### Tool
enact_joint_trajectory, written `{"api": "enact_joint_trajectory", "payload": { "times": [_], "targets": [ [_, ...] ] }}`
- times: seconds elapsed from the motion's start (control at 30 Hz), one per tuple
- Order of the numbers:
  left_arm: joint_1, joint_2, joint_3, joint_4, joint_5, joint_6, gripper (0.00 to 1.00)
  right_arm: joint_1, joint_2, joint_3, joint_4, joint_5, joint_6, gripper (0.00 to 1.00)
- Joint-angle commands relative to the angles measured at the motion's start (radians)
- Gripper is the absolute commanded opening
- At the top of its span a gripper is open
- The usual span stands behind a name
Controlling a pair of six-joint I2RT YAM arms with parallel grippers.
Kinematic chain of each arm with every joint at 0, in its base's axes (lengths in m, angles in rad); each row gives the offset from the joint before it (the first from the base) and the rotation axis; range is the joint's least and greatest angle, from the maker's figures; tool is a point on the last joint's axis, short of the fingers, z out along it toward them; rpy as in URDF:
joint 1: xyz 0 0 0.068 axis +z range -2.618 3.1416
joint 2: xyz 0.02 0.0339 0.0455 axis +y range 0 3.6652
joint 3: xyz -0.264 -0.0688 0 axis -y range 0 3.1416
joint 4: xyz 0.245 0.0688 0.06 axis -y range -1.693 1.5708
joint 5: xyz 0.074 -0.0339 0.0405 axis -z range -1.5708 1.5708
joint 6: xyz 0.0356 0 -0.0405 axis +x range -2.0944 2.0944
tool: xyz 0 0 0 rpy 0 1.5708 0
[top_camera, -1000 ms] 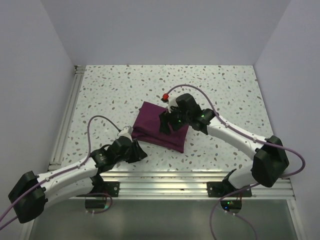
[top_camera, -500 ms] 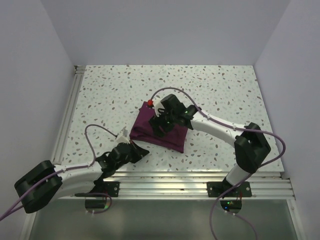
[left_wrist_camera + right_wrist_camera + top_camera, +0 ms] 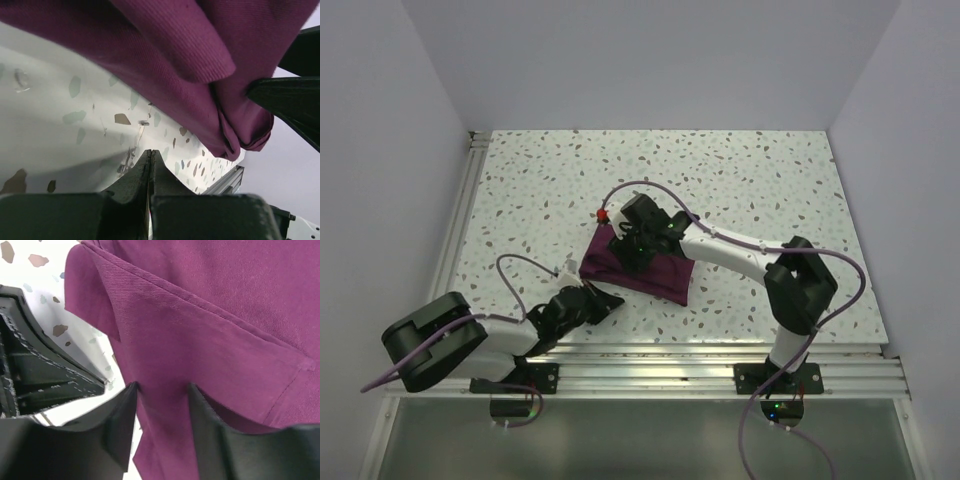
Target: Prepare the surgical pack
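Closing your half-open right tool on a fold of the surgical pack point(image 3: 655, 272), slide your left tool point(image 3: 604, 303), pressed together and empty, under the near corner slowly.

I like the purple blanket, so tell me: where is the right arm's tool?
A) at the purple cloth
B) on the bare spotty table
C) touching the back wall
A: the right tool is over the purple cloth, and fabric fills its wrist view.

Bright, even light; soft shadows; blurred wrist-view foregrounds.
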Motion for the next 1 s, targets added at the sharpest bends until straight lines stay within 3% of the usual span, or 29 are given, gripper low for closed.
{"api": "enact_joint_trajectory", "payload": {
  "times": [0.0, 0.07, 0.17, 0.2, 0.33, 0.67, 0.97],
  "targets": [
    [-0.003, 0.088, 0.055, 0.143, -0.027, -0.014, 0.0, 0.001, 0.005, 0.043, -0.004, 0.044, -0.02, 0.44],
    [-0.003, 0.139, 0.07, 0.204, -0.005, -0.023, 0.0, 0.001, 0.004, 0.039, -0.002, 0.046, -0.02, 0.39],
    [0.002, 0.235, 0.073, 0.313, 0.012, -0.04, 0.0, 0.001, -0.006, 0.035, -0.001, 0.042, -0.02, 0.24],
    [0.01, 0.28, 0.079, 0.335, 0.026, -0.051, 0.0, 0.002, -0.012, 0.032, -0.004, 0.036, -0.02, 0.15],
    [0.034, 0.372, 0.09, 0.416, 0.047, -0.054, 0.0, 0.002, -0.021, 0.021, -0.011, 0.02, -0.017, 0.0],
    [0.204, 0.499, 0.119, 0.51, 0.214, 0.033, 0.0, 0.001, -0.082, -0.023, -0.024, -0.043, 0.039, 0.0],
    [0.271, 0.659, 0.32, 0.474, 0.372, 0.153, 0.0, -0.012, -0.026, 0.058, -0.103, 0.003, 0.2, 0.0]
  ]
}}
